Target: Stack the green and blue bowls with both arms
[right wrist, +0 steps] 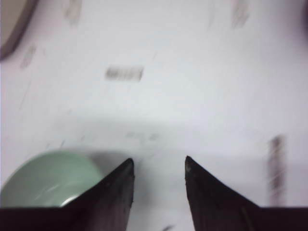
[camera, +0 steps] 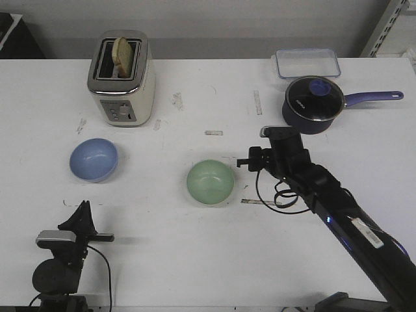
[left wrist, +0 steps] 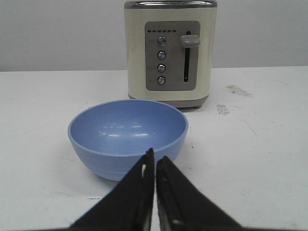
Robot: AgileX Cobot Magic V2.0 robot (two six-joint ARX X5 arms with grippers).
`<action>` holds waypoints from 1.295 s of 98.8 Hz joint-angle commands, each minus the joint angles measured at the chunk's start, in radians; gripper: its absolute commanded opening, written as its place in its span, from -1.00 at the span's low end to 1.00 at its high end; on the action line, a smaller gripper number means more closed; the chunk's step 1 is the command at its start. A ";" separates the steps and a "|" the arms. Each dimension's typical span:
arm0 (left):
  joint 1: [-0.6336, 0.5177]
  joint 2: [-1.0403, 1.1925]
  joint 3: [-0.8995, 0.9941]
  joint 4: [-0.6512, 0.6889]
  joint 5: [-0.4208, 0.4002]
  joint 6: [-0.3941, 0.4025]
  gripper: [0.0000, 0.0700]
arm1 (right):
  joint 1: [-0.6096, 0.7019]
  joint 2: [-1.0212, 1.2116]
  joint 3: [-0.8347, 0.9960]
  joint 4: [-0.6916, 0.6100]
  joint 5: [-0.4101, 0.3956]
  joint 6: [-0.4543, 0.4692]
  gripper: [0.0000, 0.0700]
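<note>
The light blue bowl [camera: 93, 159] sits upright on the white table at the left, in front of the toaster. In the left wrist view the blue bowl [left wrist: 126, 132] is just beyond my left gripper [left wrist: 155, 160], which is shut and empty. In the front view the left gripper [camera: 83, 209] is near the table's front edge, apart from the bowl. The pale green bowl [camera: 210, 182] sits upright mid-table. My right gripper [camera: 250, 160] hovers just right of it. In the right wrist view the right gripper [right wrist: 157, 166] is open and empty, with the green bowl [right wrist: 45, 178] beside one finger.
A cream toaster [camera: 122, 78] with a slice of bread stands at the back left and also shows in the left wrist view [left wrist: 168, 50]. A dark blue saucepan [camera: 315, 103] with a long handle and a clear lidded box [camera: 307, 63] stand at the back right. Tape marks dot the table.
</note>
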 commanded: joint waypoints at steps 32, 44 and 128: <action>0.001 -0.002 -0.021 0.016 0.001 0.000 -1.00 | -0.241 -0.335 -0.312 0.340 0.005 -0.351 -0.97; 0.001 -0.002 -0.021 0.016 0.001 0.000 -1.00 | -0.318 -0.426 -0.420 0.407 0.005 -0.351 -0.97; 0.001 -0.002 -0.021 0.016 0.001 0.000 -1.00 | -0.420 -1.084 -0.807 0.416 0.004 -0.343 -0.97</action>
